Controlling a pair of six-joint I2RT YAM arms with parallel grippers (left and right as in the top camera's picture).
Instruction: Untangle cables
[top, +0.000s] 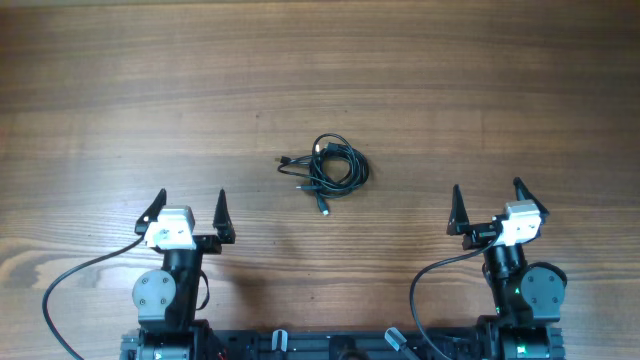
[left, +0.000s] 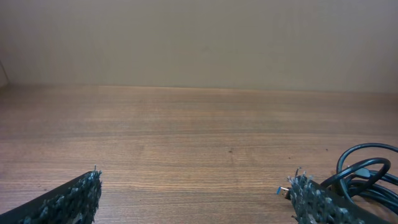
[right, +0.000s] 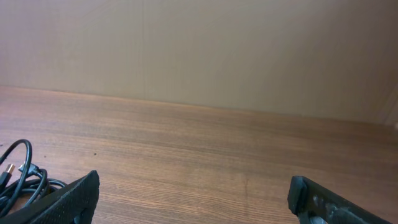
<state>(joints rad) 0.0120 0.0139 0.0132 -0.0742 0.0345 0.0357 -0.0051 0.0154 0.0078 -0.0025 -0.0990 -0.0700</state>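
Observation:
The cables (top: 330, 168) lie as one small tangled coil of thin black cords with plug ends at the middle of the wooden table. My left gripper (top: 190, 205) stands open at the near left, well short of the coil, with nothing between its fingers. My right gripper (top: 488, 198) is open at the near right, also empty. In the left wrist view the cables (left: 367, 171) show at the right edge, partly behind the right fingertip (left: 308, 193). In the right wrist view the cables (right: 18, 177) sit at the left edge beside the left fingertip (right: 78, 193).
The wooden table (top: 120, 90) stretches around the coil on all sides. A plain beige wall (left: 199, 37) rises behind the far edge. Thick black wires (top: 70, 290) run from each arm base at the near edge.

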